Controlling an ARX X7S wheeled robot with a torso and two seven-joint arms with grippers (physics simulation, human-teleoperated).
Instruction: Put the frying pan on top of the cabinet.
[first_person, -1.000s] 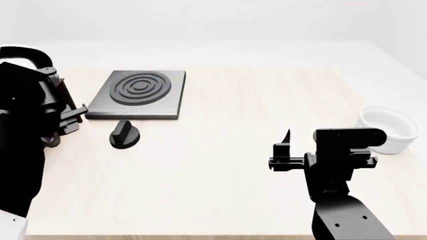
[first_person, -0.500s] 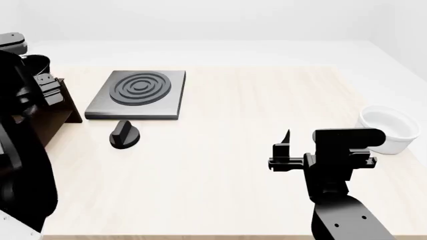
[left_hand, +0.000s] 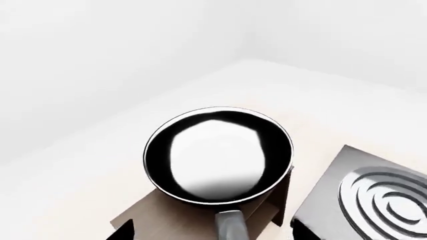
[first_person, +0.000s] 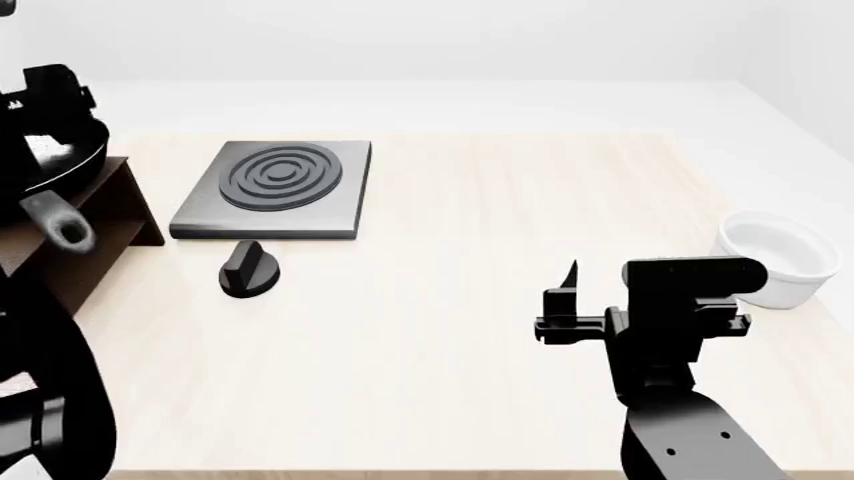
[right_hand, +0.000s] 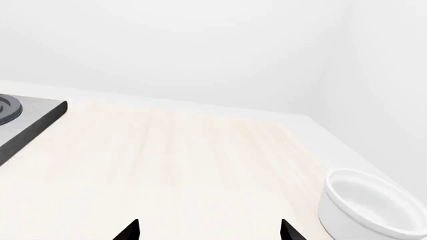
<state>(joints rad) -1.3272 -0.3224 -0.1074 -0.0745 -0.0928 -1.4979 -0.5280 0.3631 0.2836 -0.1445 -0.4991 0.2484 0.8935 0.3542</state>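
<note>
Frying pan on the cabinet

We see the black, glossy frying pan (left_hand: 219, 161) on the brown cabinet (left_hand: 175, 218); our left gripper's grip is unreadable, our right gripper (right_hand: 208, 231) spread, empty.

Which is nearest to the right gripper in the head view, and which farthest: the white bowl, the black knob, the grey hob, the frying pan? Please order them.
From the right gripper:
1. White bowl, just to its right, at the table's right edge.
2. Black knob, to its left, in front of the hob.
3. Grey hob, farther left and back.
4. Frying pan, far left, over the cabinet.
</note>
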